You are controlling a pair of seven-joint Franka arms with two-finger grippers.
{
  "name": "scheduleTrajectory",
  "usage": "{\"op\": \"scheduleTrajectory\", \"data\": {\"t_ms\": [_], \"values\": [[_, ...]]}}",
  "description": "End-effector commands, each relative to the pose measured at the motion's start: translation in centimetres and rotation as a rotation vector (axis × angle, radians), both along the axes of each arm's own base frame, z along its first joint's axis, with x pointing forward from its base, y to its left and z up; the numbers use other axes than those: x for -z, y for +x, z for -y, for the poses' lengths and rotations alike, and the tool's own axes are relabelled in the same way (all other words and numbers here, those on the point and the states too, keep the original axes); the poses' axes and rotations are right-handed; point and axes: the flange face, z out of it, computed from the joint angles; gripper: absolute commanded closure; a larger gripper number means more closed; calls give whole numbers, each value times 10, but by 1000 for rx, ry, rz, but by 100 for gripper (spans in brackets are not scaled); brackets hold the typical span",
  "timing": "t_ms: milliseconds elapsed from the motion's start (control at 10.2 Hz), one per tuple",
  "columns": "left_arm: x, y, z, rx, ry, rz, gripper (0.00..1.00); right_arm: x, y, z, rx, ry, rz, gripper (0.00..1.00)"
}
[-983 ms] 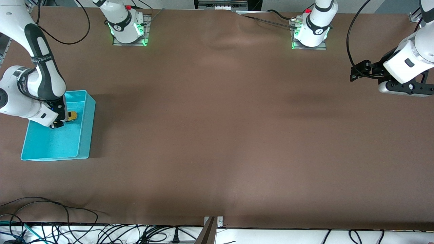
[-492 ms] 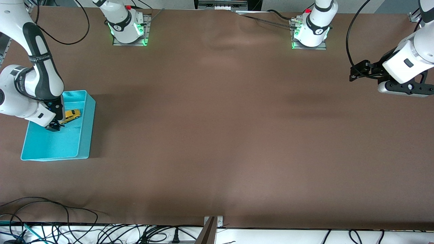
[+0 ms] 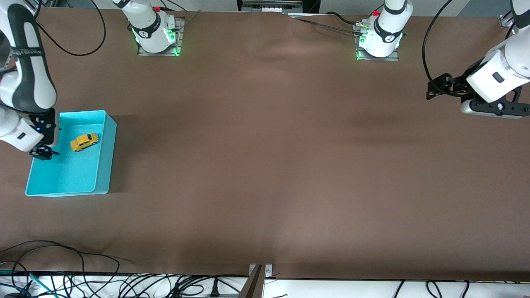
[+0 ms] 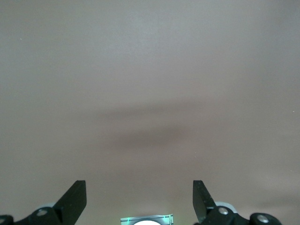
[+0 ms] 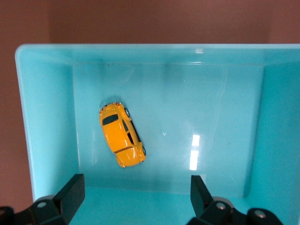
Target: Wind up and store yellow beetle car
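The yellow beetle car (image 3: 84,142) (image 5: 123,136) rests on its wheels on the floor of the turquoise bin (image 3: 103,165) (image 5: 44,51), in the half of the bin farther from the front camera. My right gripper (image 3: 43,154) (image 5: 137,199) hangs open over the bin's outer edge, apart from the car, with nothing between its fingers. At the left arm's end of the table my left gripper (image 3: 432,90) (image 4: 139,201) waits open and empty above the bare brown tabletop.
The bin stands at the right arm's end of the table. Both arm bases (image 3: 155,35) (image 3: 379,39) sit along the table's edge farthest from the front camera. Cables (image 3: 62,281) trail along the nearest edge.
My right gripper opened and let go of the car, which now lies on the bin floor. The gripper then rose and drew back toward the bin's outer edge. The left arm stayed still.
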Motion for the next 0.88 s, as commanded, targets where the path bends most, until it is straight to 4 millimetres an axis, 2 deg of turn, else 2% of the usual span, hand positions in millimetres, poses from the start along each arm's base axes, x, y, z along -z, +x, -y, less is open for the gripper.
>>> {"op": "scheduleTrajectory", "data": {"t_ms": [0,197,295,492,787], "values": [[-1,-1,1,-4,5,-6,0,-46,-9,-24,284,11,17,0],[-1,0,1,-5,5,-5,0,-82,-5,-61,497,4,58,0],[-1,0,1,-5,5,-3,0,-93,-1,-76,603,-1,64,0],[-1,0,1,-5,5,-3,0,-105,6,-108,836,-13,74,0],[-1,0,1,-5,5,-3,0,-134,8,-168,1125,-27,80,0]]}}
